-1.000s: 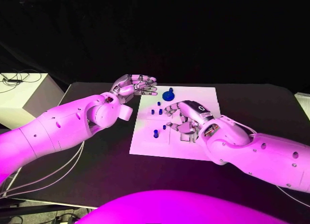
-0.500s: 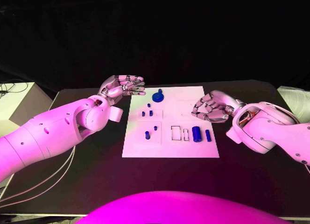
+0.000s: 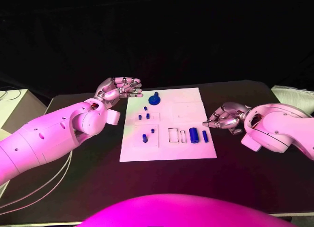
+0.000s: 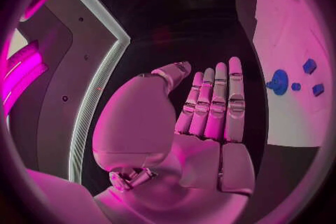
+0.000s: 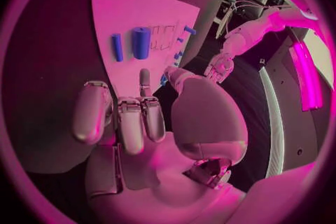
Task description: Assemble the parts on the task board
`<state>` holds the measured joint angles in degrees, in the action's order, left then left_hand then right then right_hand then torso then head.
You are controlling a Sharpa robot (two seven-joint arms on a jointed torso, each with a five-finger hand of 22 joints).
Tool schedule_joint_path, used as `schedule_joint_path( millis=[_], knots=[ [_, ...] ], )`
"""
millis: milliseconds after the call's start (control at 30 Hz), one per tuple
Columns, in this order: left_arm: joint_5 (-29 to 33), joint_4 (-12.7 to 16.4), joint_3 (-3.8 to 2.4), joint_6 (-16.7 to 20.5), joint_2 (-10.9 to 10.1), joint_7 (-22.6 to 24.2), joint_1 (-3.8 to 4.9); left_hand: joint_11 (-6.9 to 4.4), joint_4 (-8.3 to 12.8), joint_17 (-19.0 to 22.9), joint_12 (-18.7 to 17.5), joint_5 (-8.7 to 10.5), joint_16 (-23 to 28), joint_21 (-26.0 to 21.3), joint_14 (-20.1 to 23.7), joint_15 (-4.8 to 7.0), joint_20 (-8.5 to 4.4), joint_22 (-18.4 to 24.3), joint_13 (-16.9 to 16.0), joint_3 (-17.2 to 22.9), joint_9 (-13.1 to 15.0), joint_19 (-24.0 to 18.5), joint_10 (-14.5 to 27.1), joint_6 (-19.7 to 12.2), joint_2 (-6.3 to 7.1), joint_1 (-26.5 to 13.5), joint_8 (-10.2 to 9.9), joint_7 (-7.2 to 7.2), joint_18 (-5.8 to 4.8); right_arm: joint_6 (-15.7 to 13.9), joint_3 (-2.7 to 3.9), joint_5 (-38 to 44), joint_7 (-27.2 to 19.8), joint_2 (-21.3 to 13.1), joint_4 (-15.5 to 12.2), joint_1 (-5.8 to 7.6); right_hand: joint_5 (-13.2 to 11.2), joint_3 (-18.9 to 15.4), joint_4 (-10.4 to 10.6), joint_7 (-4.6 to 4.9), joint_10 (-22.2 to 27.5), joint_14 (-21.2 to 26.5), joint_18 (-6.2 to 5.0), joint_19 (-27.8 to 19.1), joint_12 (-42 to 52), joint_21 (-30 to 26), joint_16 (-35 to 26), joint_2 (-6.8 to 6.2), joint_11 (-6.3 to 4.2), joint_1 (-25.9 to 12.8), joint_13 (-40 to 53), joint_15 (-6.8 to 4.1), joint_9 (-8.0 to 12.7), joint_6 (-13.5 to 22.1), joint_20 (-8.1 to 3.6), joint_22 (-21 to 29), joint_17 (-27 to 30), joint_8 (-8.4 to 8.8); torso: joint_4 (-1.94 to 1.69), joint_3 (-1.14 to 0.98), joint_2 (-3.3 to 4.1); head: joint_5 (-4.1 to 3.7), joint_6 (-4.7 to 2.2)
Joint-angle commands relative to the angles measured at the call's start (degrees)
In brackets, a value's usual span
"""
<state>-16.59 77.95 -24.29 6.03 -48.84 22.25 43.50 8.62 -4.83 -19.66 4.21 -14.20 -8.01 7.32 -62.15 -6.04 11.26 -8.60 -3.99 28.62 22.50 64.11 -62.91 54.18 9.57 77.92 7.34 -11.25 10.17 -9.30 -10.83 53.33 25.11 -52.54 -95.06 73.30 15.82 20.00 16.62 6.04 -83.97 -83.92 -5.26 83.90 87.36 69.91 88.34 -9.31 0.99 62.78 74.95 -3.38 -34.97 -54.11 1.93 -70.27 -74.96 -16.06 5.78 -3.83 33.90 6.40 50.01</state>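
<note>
The white task board [image 3: 169, 149] lies in the middle of the black table. On it are a round blue part [image 3: 154, 100] near the far edge, several small blue pegs [image 3: 144, 138] on the left half, and a thick blue cylinder [image 3: 194, 135] lying beside a thinner one [image 3: 204, 136]. My left hand [image 3: 119, 87] hovers off the board's far left corner, fingers straight and holding nothing. My right hand [image 3: 225, 119] sits just off the board's right edge, fingers curled in with nothing in them. The right wrist view shows both cylinders [image 5: 141, 42] on the board [image 5: 140, 11] beyond the fingers [image 5: 131, 123].
Two outlined rectangular slots [image 3: 172, 135] lie left of the thick cylinder. A pale box [image 3: 7, 111] stands beyond the table's left side and a white object [image 3: 293, 97] beyond its right. Bare black table [image 3: 164, 179] lies in front of the board.
My right hand has drawn back from over the board to just past its right edge, uncovering the two cylinders lying there. The left hand has stayed by the far left corner. The camera has shifted.
</note>
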Motion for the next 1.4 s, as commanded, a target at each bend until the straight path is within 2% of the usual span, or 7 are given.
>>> schedule_joint_path(
  millis=[33,200,400,733,1067,1233,1400],
  knots=[
    [0.09,0.39,-0.01,-0.20,-0.07,1.07,-0.08,-0.09,-0.30,-0.08,0.29,0.00,-0.35,0.26,-0.24,0.06,-0.01,-0.04,-0.01,-0.17,0.08,0.56,-0.45,0.27,-0.38,0.23,0.36,0.07,0.25,3.08,-0.33,-2.07,5.83,1.08,0.80,0.15,0.12,-0.81,0.03,-0.03,-3.43,-5.55,1.17,2.84,0.16,0.54,0.41,0.18,0.34,-1.48,10.94,0.40,-0.06,0.40,0.26,-0.40,-12.64,0.45,0.22,0.40,-0.19,-0.01,-0.01],
    [0.09,0.66,-0.01,-0.25,-0.20,1.04,-0.08,-0.08,-0.40,-0.11,0.26,-0.01,-0.34,0.23,-0.21,0.04,-0.01,-0.01,0.00,-0.20,0.07,0.55,-0.43,0.28,-0.42,0.15,0.36,0.06,0.23,4.36,-0.80,-0.94,6.92,3.64,2.25,0.25,0.15,-2.23,0.08,-0.22,-3.65,-5.65,1.18,2.77,0.34,1.14,0.66,0.80,0.21,-3.98,11.39,0.33,-0.76,-0.10,0.38,-1.11,-13.11,0.32,0.49,0.56,-0.24,-0.19,-0.01],
    [0.09,0.99,-0.01,-0.61,-0.19,0.86,-0.07,-0.08,-0.42,-0.12,0.24,-0.02,-0.33,0.21,-0.18,0.04,-0.01,0.00,0.01,-0.21,0.06,0.54,-0.42,0.28,-0.42,0.14,0.35,0.07,0.23,5.54,-1.16,0.37,7.67,6.57,4.27,0.28,-0.29,-3.44,0.07,-0.57,-4.17,-5.81,1.26,2.79,0.81,1.94,1.05,1.45,-0.07,-6.11,12.25,0.13,-2.28,-0.67,0.32,-2.01,-13.86,-0.31,0.39,0.70,-0.25,-0.53,-0.01],
    [0.09,1.15,-0.01,-1.12,-0.12,0.55,-0.07,-0.07,-0.45,-0.14,0.19,-0.03,-0.30,0.17,-0.12,0.02,-0.01,0.03,0.03,-0.24,0.04,0.51,-0.37,0.23,-0.38,0.12,0.32,0.06,0.21,8.10,-1.68,2.25,8.14,9.80,7.39,-0.40,-0.72,-4.43,0.06,-0.75,-3.87,-5.80,1.22,2.66,0.51,1.87,1.04,1.62,-0.22,-7.66,11.88,0.01,-3.70,-0.72,0.25,-2.05,-13.84,-0.77,0.33,0.48,-0.08,-0.54,-0.01],
    [0.09,1.10,-0.01,-2.29,-0.19,-0.30,-0.07,0.01,-0.64,-0.20,0.03,-0.02,-0.20,0.00,0.11,-0.06,0.04,0.15,0.09,-0.40,-0.03,0.38,-0.17,0.04,-0.25,-0.07,0.19,-0.07,0.16,10.82,-1.84,3.68,8.31,10.63,8.30,-0.93,-2.11,-5.33,-0.05,-0.89,-3.61,-5.79,1.18,2.49,0.22,1.72,1.03,1.16,-0.32,-7.90,11.59,-0.07,-5.18,-0.68,0.22,-2.04,-13.82,-1.30,0.39,0.60,-0.13,-0.30,-0.01],
    [0.09,1.09,-0.01,-2.65,-0.11,-0.53,-0.07,0.01,-0.64,-0.20,0.03,-0.02,-0.20,0.00,0.11,-0.06,0.04,0.15,0.09,-0.40,-0.03,0.38,-0.17,0.04,-0.25,-0.07,0.19,-0.07,0.16,11.09,-1.85,5.45,8.34,11.19,8.80,-1.29,-2.36,-5.56,-0.08,-0.90,-3.44,-5.79,1.18,2.46,0.05,1.75,1.03,0.99,-0.33,-7.85,11.37,-0.08,-5.52,-0.57,0.21,-2.11,-13.83,-1.37,0.47,0.57,-0.13,-0.12,-0.01],
    [0.09,1.13,-0.01,-2.82,-0.13,-0.66,-0.07,0.08,-0.78,-0.25,-0.04,-0.04,-0.17,-0.08,0.19,-0.11,0.08,0.21,0.10,-0.48,-0.08,0.34,-0.08,-0.07,-0.23,-0.18,0.11,-0.18,0.15,10.78,-1.84,6.76,8.34,11.95,9.64,-2.05,-2.55,-5.74,-0.09,-0.90,-3.30,-5.76,1.15,2.41,-0.10,1.61,0.97,0.86,-0.33,-7.80,11.18,-0.08,-5.76,-0.48,0.20,-2.00,-13.71,-1.42,0.50,0.65,-0.12,-0.13,-0.01]
  ],
)
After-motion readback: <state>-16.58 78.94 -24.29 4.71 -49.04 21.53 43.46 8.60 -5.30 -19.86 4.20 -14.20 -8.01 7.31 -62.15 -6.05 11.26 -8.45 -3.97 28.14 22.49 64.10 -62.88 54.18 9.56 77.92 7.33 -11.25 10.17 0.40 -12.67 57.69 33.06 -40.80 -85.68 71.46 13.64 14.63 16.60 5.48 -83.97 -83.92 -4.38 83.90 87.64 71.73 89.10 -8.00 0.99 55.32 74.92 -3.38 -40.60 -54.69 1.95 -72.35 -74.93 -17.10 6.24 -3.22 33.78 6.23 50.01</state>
